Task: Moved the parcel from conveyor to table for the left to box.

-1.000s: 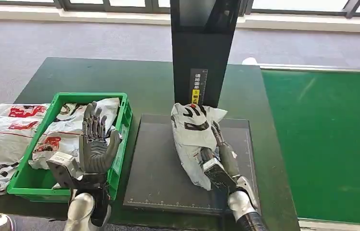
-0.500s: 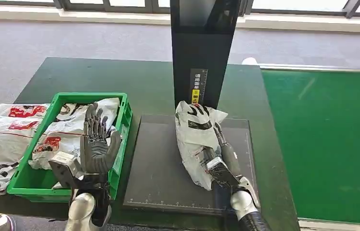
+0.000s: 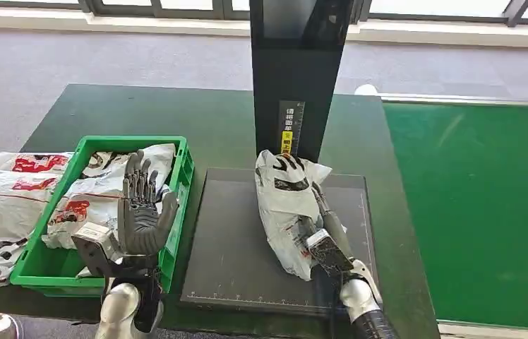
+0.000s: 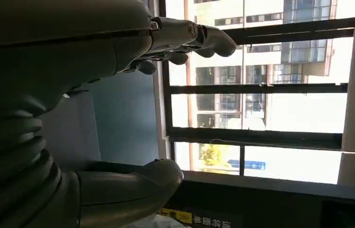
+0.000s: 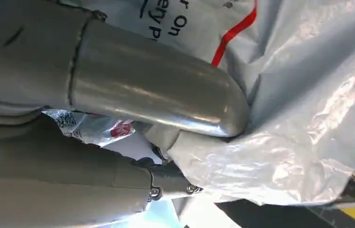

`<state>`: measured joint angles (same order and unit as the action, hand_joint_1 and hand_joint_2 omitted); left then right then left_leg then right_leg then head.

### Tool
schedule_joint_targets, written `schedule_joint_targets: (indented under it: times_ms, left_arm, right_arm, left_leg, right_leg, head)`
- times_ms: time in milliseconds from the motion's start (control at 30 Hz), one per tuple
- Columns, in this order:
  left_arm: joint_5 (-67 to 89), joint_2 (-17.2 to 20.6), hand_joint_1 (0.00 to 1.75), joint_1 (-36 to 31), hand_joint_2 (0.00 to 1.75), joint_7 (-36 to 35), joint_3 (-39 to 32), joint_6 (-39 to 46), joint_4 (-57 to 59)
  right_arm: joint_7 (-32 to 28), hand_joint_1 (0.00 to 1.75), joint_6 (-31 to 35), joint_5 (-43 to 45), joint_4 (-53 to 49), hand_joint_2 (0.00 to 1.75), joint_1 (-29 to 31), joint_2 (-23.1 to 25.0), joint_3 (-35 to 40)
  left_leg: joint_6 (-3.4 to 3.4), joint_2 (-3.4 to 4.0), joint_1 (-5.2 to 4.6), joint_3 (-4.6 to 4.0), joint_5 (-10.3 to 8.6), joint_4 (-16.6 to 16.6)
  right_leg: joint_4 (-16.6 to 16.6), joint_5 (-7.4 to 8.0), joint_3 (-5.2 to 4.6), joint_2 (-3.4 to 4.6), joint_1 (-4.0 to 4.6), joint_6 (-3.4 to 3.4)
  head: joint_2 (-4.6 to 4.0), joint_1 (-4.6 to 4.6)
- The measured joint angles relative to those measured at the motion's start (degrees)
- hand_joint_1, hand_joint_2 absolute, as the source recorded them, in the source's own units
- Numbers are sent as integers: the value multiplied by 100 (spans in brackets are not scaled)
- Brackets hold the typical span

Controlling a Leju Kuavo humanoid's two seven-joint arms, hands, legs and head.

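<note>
One plastic mail parcel (image 3: 286, 205) is apparently pinched by the right hand (image 3: 320, 236) on the dark pad (image 3: 229, 240) for handover, while the left hand (image 3: 141, 212) is held with fingers spread.

A tall black upright column (image 3: 296, 78) blocks the dark flat platform's (image 3: 236, 240) far edge; its left half lies bare.

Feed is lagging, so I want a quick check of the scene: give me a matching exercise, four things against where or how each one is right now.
Things:
1. parcel
2. left robot hand
3. green crate
4. right robot hand

States:
A. holds several bagged parcels
B. lies on the dark platform, at the foot of the black column
C. raised and open over the crate's near corner
D. grips the parcel

Pairs: 1-B, 2-C, 3-A, 4-D
</note>
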<state>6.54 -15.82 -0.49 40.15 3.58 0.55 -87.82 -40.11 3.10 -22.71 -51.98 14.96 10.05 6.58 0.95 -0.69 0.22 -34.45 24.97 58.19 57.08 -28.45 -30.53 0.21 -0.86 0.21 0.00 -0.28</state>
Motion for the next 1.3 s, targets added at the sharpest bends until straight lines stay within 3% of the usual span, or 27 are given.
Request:
schedule_joint_targets:
  times_ms: [367, 833, 1300]
  left_arm:
    - [0, 0, 0, -1, 175, 0, 0, 24, 9]
    - [0, 0, 0, -1, 175, 0, 0, 26, 9]
    - [9, 0, 0, -2, 175, 0, 0, 46, 17]
  right_arm:
    - [-2, 0, -59, -99, 298, 0, 109, -15, 0]
    - [-2, 0, -697, 240, 389, 0, 136, -31, 0]
    - [-2, 0, -669, 306, 311, 0, 126, -39, 0]
  left_leg:
    - [0, -1, 0, 0, 0, 0]
    - [0, 0, 0, 1, 0, 0]
    - [0, 0, 0, 1, 0, 0]
  right_leg:
    - [0, 0, 1, 0, 0, 0]
    - [0, 0, 2, 0, 0, 0]
    - [0, 1, 2, 0, 0, 1]
  head:
    - [0, 0]
    - [0, 0]
    - [-2, 0]
